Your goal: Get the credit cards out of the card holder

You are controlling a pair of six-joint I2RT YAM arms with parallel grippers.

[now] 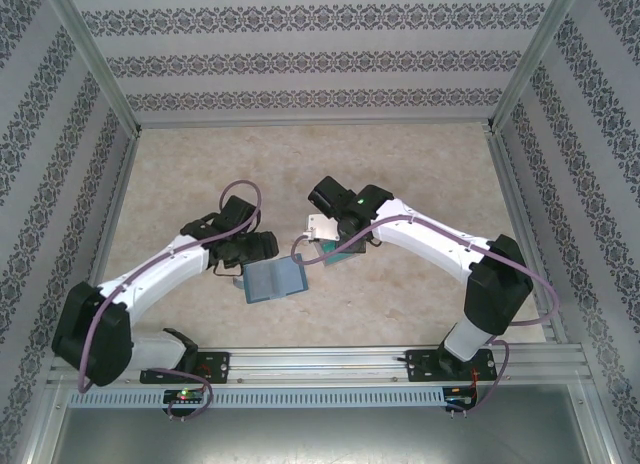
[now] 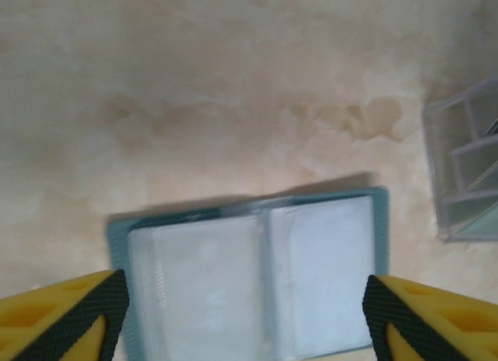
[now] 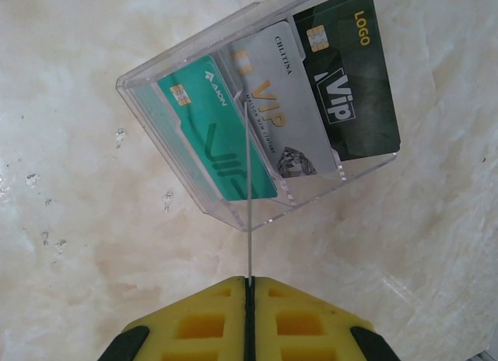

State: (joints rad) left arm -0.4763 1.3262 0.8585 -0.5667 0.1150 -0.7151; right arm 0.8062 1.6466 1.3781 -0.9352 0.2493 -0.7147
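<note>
left gripper (image 2: 245, 306) spread over open card holder (image 2: 311, 268); right gripper (image 3: 249, 285) clamped on edge-on card (image 3: 248, 190) over clear tray (image 3: 156, 75) holding three cards (image 3: 284, 116).

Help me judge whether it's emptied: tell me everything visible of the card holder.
The card holder is a teal folding wallet, lying open and flat on the marbled table. Two pale blue-grey, glossy inner panels face up, split by a centre fold. No card shows in them, though the wrist view is blurred. Nothing grips it.

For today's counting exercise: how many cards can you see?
3 in the clear tray: teal card left, silver card middle, dark card right. The thin edge-on sheet in the right gripper may be a fourth.
</note>
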